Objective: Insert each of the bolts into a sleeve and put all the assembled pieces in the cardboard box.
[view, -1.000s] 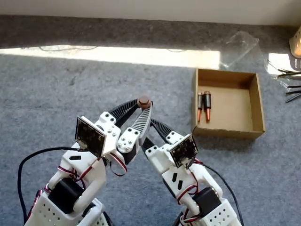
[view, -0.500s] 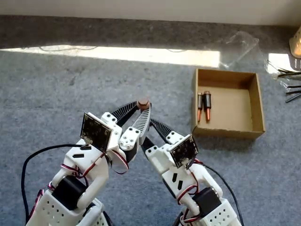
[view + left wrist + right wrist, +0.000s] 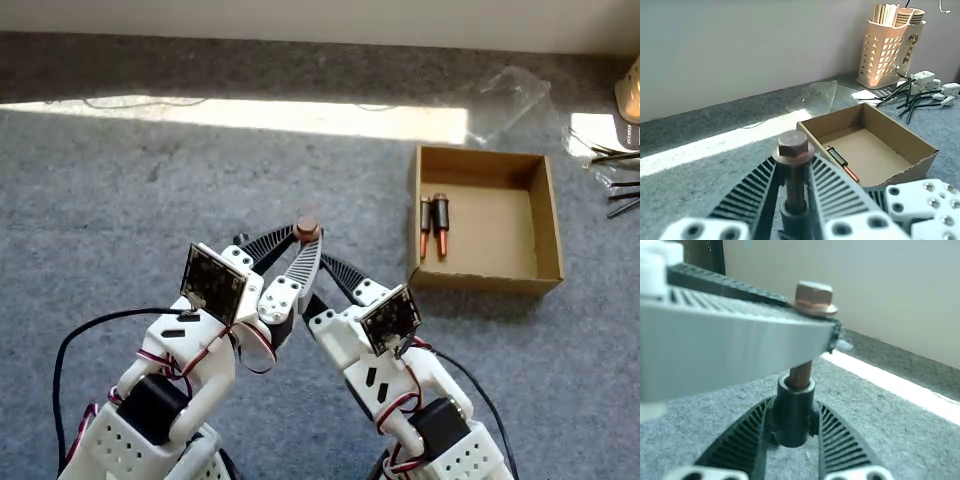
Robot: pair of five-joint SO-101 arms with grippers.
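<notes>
A copper bolt (image 3: 307,228) with a hex head stands upright in my left gripper (image 3: 305,238), which is shut on its shaft (image 3: 795,175) just under the head (image 3: 792,145). Its lower end sits in the mouth of a black sleeve (image 3: 792,412). My right gripper (image 3: 792,427) is shut on that sleeve from below, and the bolt head (image 3: 813,296) rises above it. In the high view one right finger (image 3: 340,270) shows beneath the left gripper. The cardboard box (image 3: 545,215) lies to the right with two assembled pieces (image 3: 433,225) along its left wall.
Grey carpet covers the surface. A clear plastic bag (image 3: 510,100) lies behind the box, and black cables (image 3: 615,180) run off at the right edge. A perforated holder (image 3: 890,45) and a power strip (image 3: 935,80) stand beyond the box.
My left arm has come down a little, carrying the bolt with it over the sleeve. The right arm has stayed put.
</notes>
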